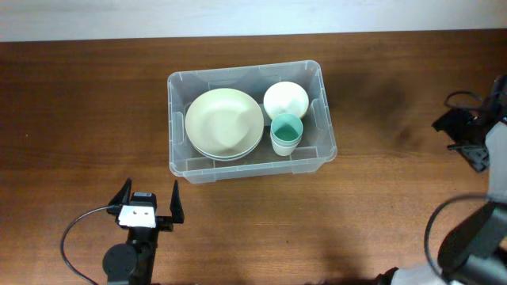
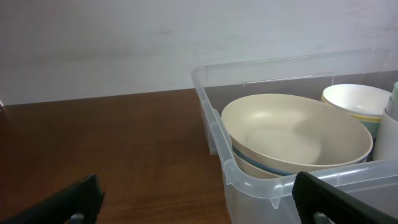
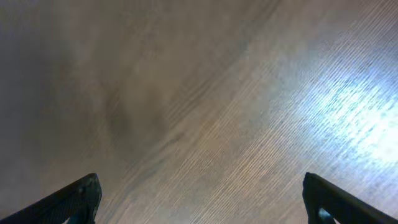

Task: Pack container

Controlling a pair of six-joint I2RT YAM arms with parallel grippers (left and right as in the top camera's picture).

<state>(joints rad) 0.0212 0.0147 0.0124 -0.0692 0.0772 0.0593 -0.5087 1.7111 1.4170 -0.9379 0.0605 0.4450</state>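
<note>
The clear plastic rectangular container [image 2: 261, 184] on a brown wooden table [image 2: 106, 149] holds a wide cream bowl [image 2: 292, 134] beside a small white bowl [image 2: 357, 99].

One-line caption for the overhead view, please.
Clear container on a wooden table holds stacked large bowls, a small white bowl and a teal-lined cup; left gripper open, apart from it.

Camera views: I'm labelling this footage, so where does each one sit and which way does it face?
Overhead: above the table, looking straight down on the container holding a cream bowl, white bowl and cup; left gripper and right arm show.
Left wrist: low beside the container, facing its side; own open fingers at bottom corners.
Right wrist: angled down at wood table; right gripper open.
Shared: overhead and left wrist both show container and bowls.
</note>
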